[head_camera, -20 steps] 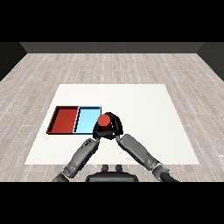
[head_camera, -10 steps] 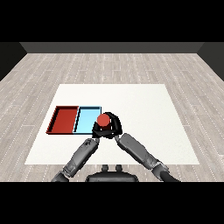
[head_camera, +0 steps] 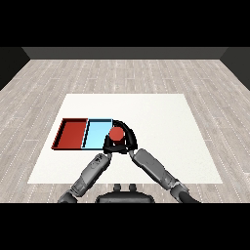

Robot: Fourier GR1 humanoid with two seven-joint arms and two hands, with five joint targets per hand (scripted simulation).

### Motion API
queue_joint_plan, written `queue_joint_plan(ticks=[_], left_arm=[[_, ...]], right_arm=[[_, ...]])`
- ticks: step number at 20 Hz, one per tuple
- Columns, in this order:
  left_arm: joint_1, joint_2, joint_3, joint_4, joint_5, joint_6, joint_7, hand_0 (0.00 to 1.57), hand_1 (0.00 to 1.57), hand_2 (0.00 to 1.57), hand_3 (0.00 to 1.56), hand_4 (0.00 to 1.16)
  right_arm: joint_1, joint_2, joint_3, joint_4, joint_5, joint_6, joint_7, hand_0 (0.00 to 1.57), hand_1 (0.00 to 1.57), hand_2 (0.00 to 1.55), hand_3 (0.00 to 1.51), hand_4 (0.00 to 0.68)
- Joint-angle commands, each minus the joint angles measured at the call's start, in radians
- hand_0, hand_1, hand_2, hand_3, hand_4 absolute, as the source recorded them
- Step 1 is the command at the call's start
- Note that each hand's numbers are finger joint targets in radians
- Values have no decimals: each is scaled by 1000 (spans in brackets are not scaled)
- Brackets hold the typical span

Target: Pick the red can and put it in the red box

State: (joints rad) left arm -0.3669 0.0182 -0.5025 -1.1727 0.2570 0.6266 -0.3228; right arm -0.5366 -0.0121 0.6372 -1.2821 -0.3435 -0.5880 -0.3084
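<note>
The red can [head_camera: 116, 134] stands upright at the right edge of the light blue tray [head_camera: 96, 133]. My right hand [head_camera: 128, 138] curls round it from the right and behind. My left hand [head_camera: 108, 145] sits just in front of the can at its lower left, fingers hidden against the can. The red tray [head_camera: 72, 134] lies to the left of the blue one, holding nothing.
The two trays lie side by side on the left half of the white table [head_camera: 161, 122]. Bare table spreads to the right and behind the hands. Wooden floor surrounds the table.
The can and my right hand are in about the same place as before. The left hand has stayed close under the can.
</note>
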Motion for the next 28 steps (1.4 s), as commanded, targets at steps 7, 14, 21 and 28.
queue_joint_plan(ticks=[7,14,21,28], left_arm=[[35,1,58,-52,-26,-29,63,1571,1571,1571,1509,1147],[31,-4,105,24,-50,-28,-3,1571,1571,1571,1486,1129],[28,105,147,-28,-122,15,29,1571,1571,1571,1473,1133],[-6,340,278,-21,-126,-59,120,1571,1571,1560,1467,1115]], right_arm=[[10,11,-85,-25,53,27,53,0,0,0,0,0],[124,-77,-168,-273,95,53,103,0,0,0,0,0],[310,-234,-291,-489,34,117,101,0,0,0,0,0],[566,-264,-367,-442,-7,174,-57,0,0,0,0,0]])
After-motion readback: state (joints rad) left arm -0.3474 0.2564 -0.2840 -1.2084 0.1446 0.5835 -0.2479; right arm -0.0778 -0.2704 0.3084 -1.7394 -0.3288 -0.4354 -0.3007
